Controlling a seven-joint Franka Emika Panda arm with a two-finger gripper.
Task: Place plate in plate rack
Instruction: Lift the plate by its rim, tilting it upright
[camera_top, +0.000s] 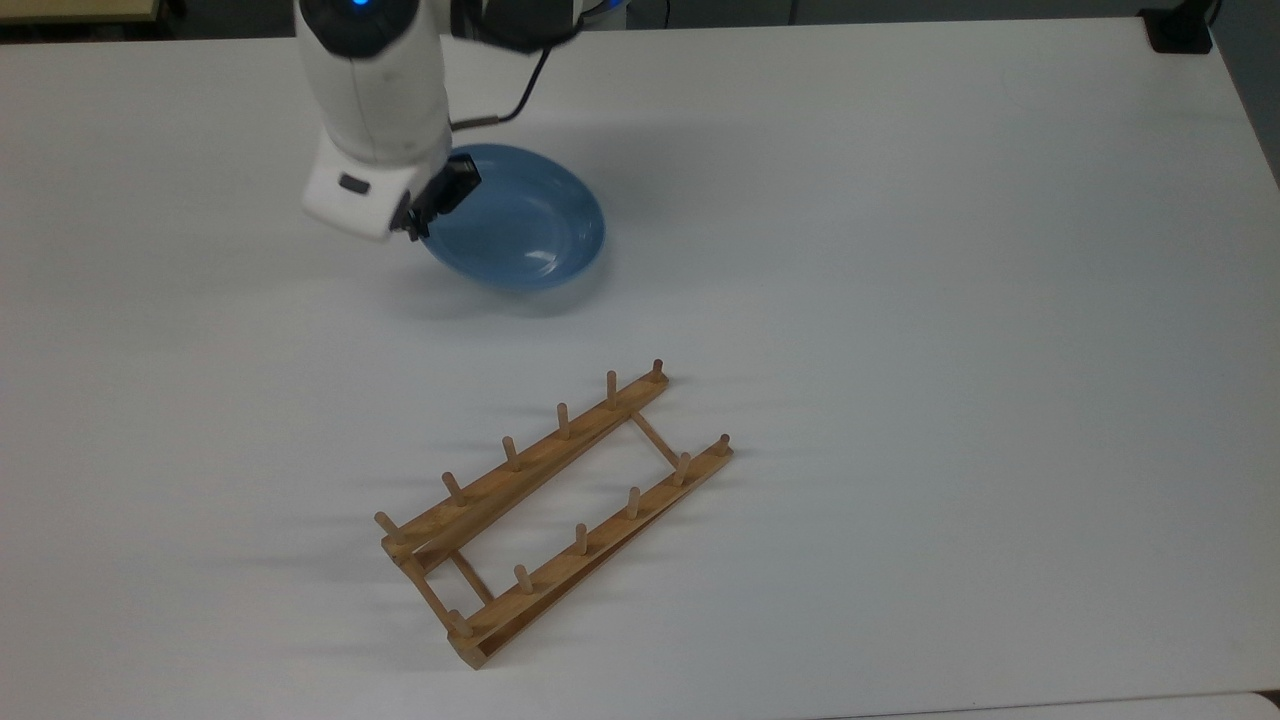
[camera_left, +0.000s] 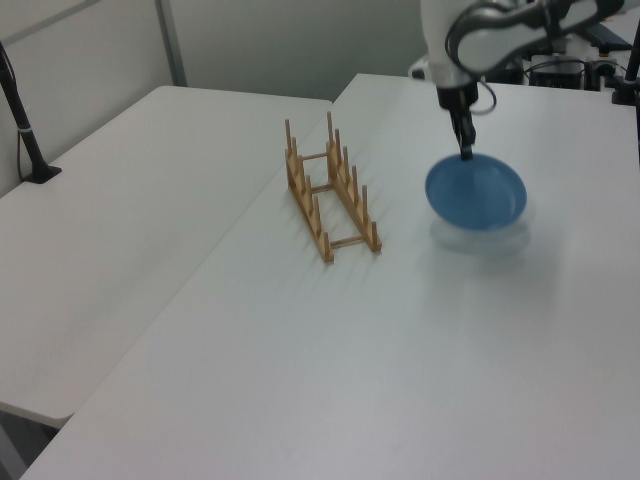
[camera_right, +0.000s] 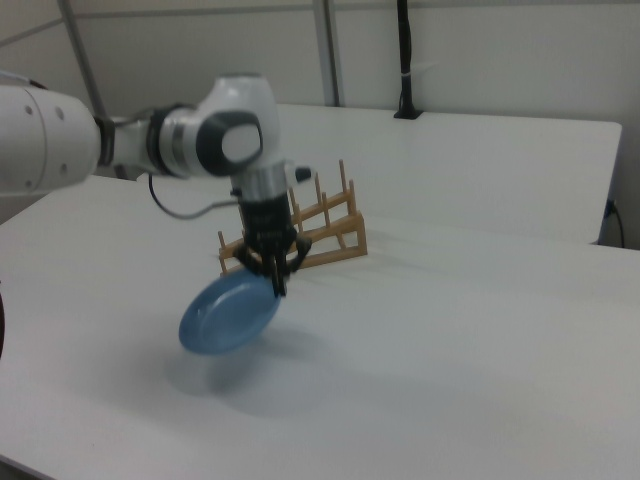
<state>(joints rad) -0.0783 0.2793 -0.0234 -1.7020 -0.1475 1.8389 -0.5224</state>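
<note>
The pincer (camera_right: 277, 283) pinches the plate (camera_right: 229, 312) by its rim, fingers pointing down, and holds it clear of the bench (camera_right: 470, 340). In the right view the plate hangs tilted below the fingers, its held edge high and its far edge low, with a soft shadow on the bench beneath it. In the left view the plate (camera_left: 476, 193) also sits above a pale shadow, the pincer (camera_left: 465, 152) gripping its upper edge. In the top view the pincer (camera_top: 425, 215) meets the plate (camera_top: 520, 225) at the plate's left edge, and the white arm (camera_top: 372, 110) covers part of that edge. How far the rim sits between the fingers is hard to make out, but the plate seems to be gripped at the edge alone.

The rack (camera_top: 555, 510) stands on the bench (camera_top: 950, 350) well apart from the plate, nearer the bottom of the top view, lying slantwise. Its two rails each carry six upright pegs, joined by thin crossbars, and nothing rests in it. In the left view the rack (camera_left: 330, 195) stands to the left of the plate; in the right view the rack (camera_right: 315, 232) stands just behind the pincer.

A black cable (camera_top: 515, 95) runs from the arm above the plate in the top view. A dark post (camera_left: 22, 120) stands at the left view's far left on a second bench (camera_left: 120, 230).
</note>
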